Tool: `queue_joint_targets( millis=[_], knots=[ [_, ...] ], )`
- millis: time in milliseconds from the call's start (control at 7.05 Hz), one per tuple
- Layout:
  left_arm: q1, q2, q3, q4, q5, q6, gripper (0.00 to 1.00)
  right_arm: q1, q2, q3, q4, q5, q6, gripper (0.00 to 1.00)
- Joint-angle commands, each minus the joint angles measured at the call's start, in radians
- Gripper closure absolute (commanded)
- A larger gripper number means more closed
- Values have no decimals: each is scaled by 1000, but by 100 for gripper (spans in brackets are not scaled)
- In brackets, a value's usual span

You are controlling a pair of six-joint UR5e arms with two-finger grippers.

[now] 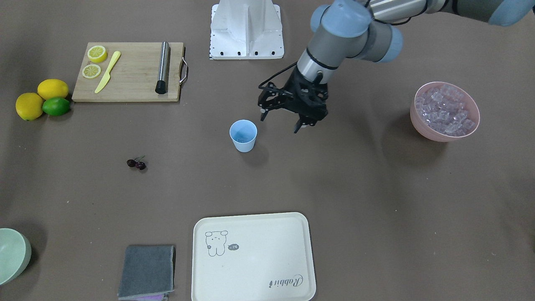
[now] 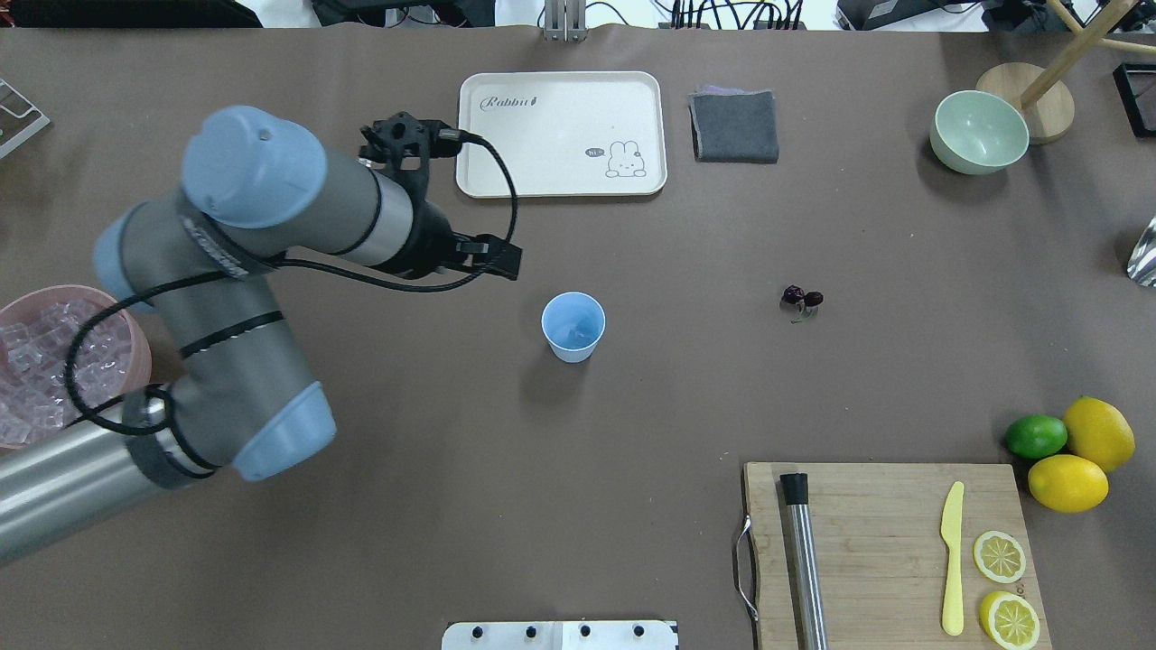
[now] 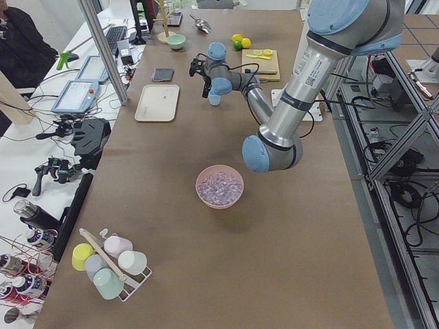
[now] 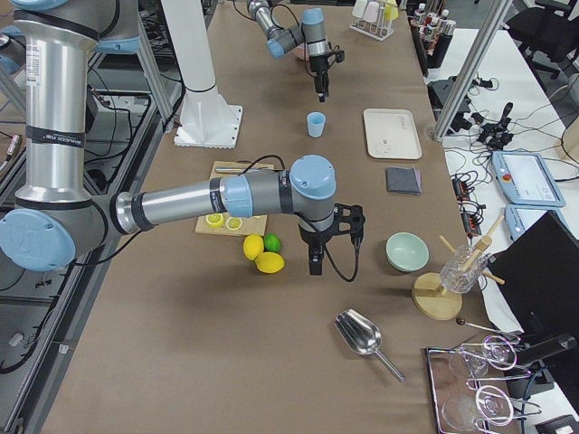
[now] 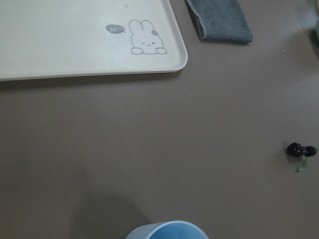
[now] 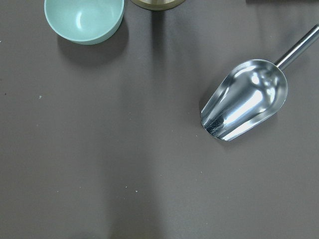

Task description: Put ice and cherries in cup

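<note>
The left gripper (image 1: 280, 124) is hovering, fingers spread and empty, at the cup's (image 1: 243, 134) two o'clock (front-facing view). Ice (image 1: 445, 109) is sitting in the bowl (image 1: 434, 136) at three o'clock, cherries (image 1: 136, 163) at eight; fetching ice probably comes next.

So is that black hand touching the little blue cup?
Apart. The front-facing view shows bare table between the left hand and the cup.

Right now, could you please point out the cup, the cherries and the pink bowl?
cup (image 1: 243, 144), exterior front-facing view, outer wall
cherries (image 1: 131, 163), exterior front-facing view, one dark fruit
pink bowl (image 1: 430, 133), exterior front-facing view, outer wall
</note>
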Motion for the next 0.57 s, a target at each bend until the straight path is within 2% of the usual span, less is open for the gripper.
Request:
queue_joint_targets(
  millis=[0, 142, 284, 426],
  knots=[
    [-131, 176, -208, 247, -50, 258, 3, 0, 1, 1, 0, 0, 1, 0],
    [-185, 324, -277, 263, -57, 315, 3, 0, 1, 2, 0, 0, 1, 0],
    [-216, 502, -339, 224, -53, 415, 3, 0, 1, -1, 0, -1, -1, 0],
    [-280, 646, -344, 119, -59, 504, 3, 0, -1, -2, 0, -1, -1, 0]
  ],
)
